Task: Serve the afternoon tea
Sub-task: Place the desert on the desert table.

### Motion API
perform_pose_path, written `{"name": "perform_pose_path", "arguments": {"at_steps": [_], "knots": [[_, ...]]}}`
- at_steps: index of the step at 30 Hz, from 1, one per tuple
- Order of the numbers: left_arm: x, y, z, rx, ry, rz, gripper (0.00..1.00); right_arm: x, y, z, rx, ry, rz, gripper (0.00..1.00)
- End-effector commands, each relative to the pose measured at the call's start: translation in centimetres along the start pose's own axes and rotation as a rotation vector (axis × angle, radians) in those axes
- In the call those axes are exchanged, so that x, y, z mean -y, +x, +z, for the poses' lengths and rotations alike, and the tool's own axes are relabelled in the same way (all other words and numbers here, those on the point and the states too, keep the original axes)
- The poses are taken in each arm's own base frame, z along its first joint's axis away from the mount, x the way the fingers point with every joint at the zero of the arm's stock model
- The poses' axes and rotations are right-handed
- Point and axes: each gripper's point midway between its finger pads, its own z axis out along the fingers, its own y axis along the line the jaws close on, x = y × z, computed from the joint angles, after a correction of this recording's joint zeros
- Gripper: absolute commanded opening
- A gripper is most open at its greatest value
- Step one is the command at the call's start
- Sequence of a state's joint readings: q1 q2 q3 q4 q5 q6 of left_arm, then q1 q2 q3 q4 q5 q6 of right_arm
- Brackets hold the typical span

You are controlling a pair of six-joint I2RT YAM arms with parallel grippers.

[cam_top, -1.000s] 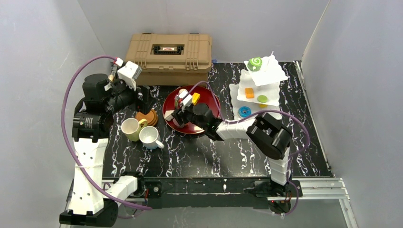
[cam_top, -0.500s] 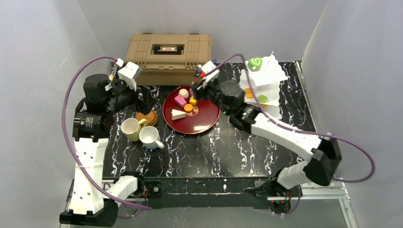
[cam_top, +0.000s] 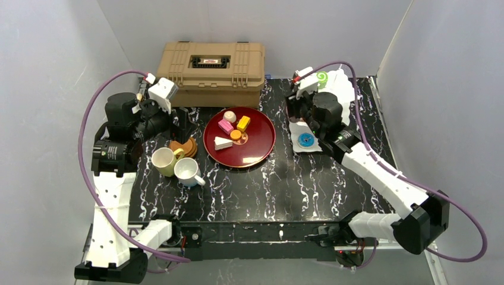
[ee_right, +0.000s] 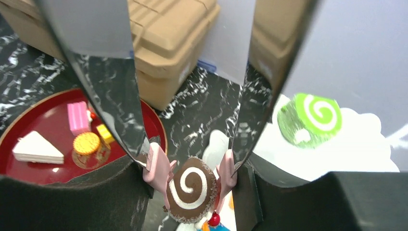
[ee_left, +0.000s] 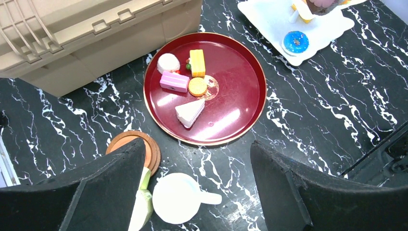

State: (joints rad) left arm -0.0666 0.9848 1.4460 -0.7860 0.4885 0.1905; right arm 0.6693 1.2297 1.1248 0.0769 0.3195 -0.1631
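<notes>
My right gripper (cam_top: 304,107) is shut on metal tongs (ee_right: 111,86), whose pink tips pinch a brown swirl roll (ee_right: 192,195) beside the white tiered stand (cam_top: 340,90). The stand holds a green swirl roll (cam_top: 321,78) on top and a blue donut (cam_top: 306,139) at its base. A red tray (cam_top: 261,151) holds several pastries: a pink slice (cam_top: 225,126), a yellow block (cam_top: 243,123) and a white cake slice (cam_top: 223,142). My left gripper (ee_left: 197,147) is open and empty above the white mug (ee_left: 177,197), the pale yellow mug (ee_left: 142,207) and the brown coasters (ee_left: 151,149).
The tan ribbed toolbox (cam_top: 211,64) stands at the back left, behind the tray. Grey walls close in the table on three sides. The mugs (cam_top: 176,165) sit left of the tray near my left arm.
My right arm has swung from over the red tray to the right, up to the tiered stand, carrying the brown swirl roll in the tongs. The left arm has not moved.
</notes>
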Motion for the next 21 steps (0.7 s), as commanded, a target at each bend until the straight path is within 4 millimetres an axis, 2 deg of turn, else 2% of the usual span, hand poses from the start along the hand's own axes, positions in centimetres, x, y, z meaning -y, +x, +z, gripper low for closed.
{"name": "perform_pose_path", "arguments": {"at_steps": [1, 5, 10, 16, 21], "knots": [[0.3, 0.3, -0.1, 0.000, 0.016, 0.001, 0.78, 2.9, 0.1, -1.8, 0.012, 0.083, 0.049, 0.50], [0.3, 0.3, -0.1, 0.001, 0.019, -0.001, 0.78, 3.6, 2.5, -2.6, -0.024, 0.104, 0.066, 0.50], [0.5, 0.1, 0.0, 0.003, 0.027, -0.010, 0.77, 2.3, 4.6, -2.0, -0.036, 0.055, 0.071, 0.51], [0.3, 0.2, -0.3, 0.003, 0.015, 0.004, 0.77, 0.9, 5.5, -1.1, -0.030, -0.001, 0.095, 0.52], [0.4, 0.4, -0.2, -0.002, 0.019, 0.002, 0.77, 0.3, 8.6, -0.7, -0.094, -0.001, 0.098, 0.51]]}}
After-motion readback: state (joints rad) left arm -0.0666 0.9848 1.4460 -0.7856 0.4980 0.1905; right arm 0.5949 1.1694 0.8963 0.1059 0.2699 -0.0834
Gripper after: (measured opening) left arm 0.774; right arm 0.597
